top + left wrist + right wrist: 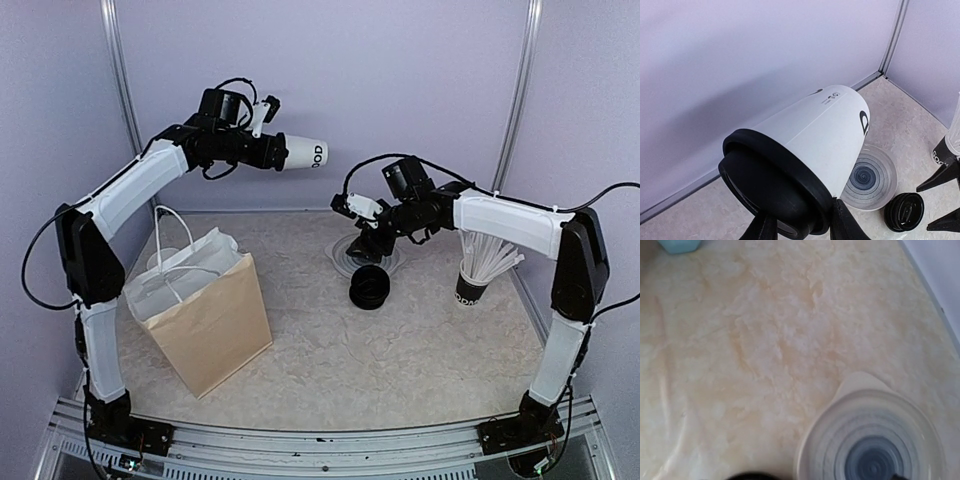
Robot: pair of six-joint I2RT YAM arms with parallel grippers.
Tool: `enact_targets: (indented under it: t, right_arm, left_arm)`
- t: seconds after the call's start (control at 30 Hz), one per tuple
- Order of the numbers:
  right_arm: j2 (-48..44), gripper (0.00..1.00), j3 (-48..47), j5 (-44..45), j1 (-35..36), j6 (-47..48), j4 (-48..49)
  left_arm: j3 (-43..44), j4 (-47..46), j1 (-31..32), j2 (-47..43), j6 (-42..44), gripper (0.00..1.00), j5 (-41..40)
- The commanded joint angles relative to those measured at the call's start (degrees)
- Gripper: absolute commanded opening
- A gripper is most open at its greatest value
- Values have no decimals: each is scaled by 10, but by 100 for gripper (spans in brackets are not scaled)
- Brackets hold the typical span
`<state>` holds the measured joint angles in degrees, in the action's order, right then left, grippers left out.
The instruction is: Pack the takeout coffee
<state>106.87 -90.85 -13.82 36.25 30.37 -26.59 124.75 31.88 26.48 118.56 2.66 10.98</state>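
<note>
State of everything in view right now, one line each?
cup, lid on, held sideways in air
left gripper, shut on cup
right gripper, open, empty, above plate
bag, upright, open
plate, flat on table, empty
black lids, stacked on table
straw cup, upright, holding straws

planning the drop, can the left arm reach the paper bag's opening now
Likely yes: the paper bag stands upright and open near the left arm, nothing over its mouth; the right gripper is elsewhere.
</note>
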Motion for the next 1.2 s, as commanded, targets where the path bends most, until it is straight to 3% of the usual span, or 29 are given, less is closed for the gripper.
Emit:
enact_targets:
  t: [0.0, 0.27, 0.6, 0.87, 1.17]
  right_arm:
    - [-56, 77, 36, 21, -4, 0, -16]
    - [-140, 77, 114, 44, -40, 1, -33]
    - [-227, 77, 199, 41, -109, -7, -33]
    - [-253, 78, 220, 21, -111, -9, -28]
    - [-252, 78, 218, 1, -111, -12, -30]
  left_arm:
    - [-30, 28, 61, -94, 71, 31, -92]
    - [-98, 121, 259, -230, 127, 30, -259]
    - [-171, 306, 469, -237, 43, 29, -390]
    - [-227, 333, 537, -188, 30, 30, -415]
    - [-225, 319, 549, -94, 54, 35, -417]
